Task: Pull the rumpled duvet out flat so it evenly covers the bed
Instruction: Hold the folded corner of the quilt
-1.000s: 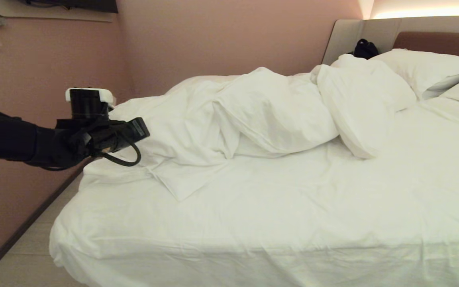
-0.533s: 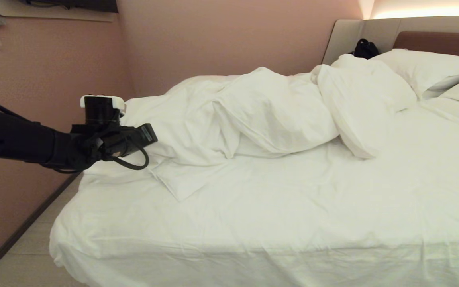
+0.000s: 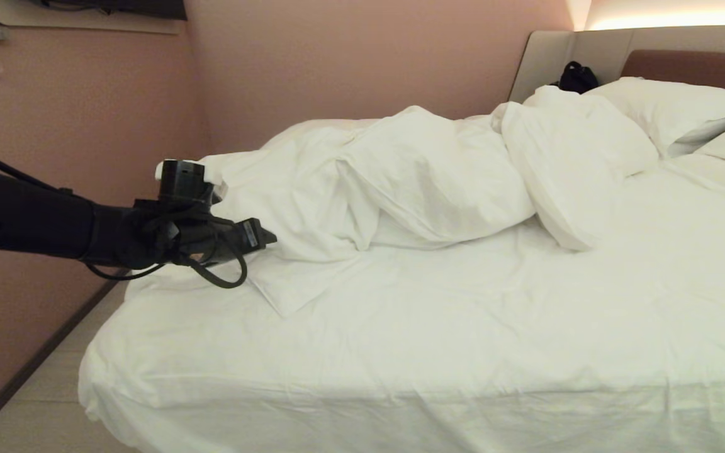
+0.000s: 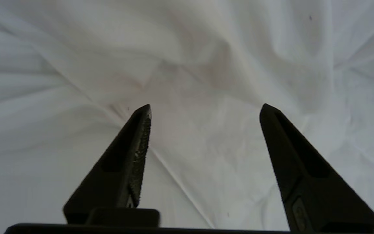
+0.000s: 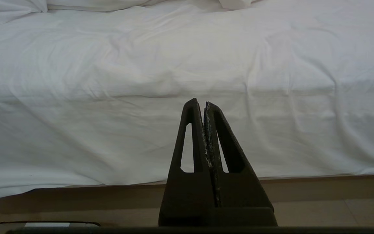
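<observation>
The duvet (image 3: 413, 176) lies bunched in a thick ridge along the far side of the bed (image 3: 400, 352), from the left edge up to the pillows. My left gripper (image 3: 267, 238) reaches in from the left, tilted downward, at the duvet's flat near-left flap. In the left wrist view its jaws (image 4: 205, 109) stand wide open with creased white duvet cloth (image 4: 187, 48) just ahead and nothing between them. My right gripper (image 5: 201, 103) is shut and empty, parked low in front of the bed's near side (image 5: 109, 97), out of the head view.
Plump pillows (image 3: 671, 107) lean on the padded headboard (image 3: 690, 63) at the far right, with a black object (image 3: 576, 77) on its ledge. A pink wall (image 3: 54, 113) runs close along the bed's left side, leaving a narrow strip of floor (image 3: 41, 409).
My left arm has moved to the right and a little lower, from beside the wall onto the duvet's left end. The duvet and pillows have not shifted.
</observation>
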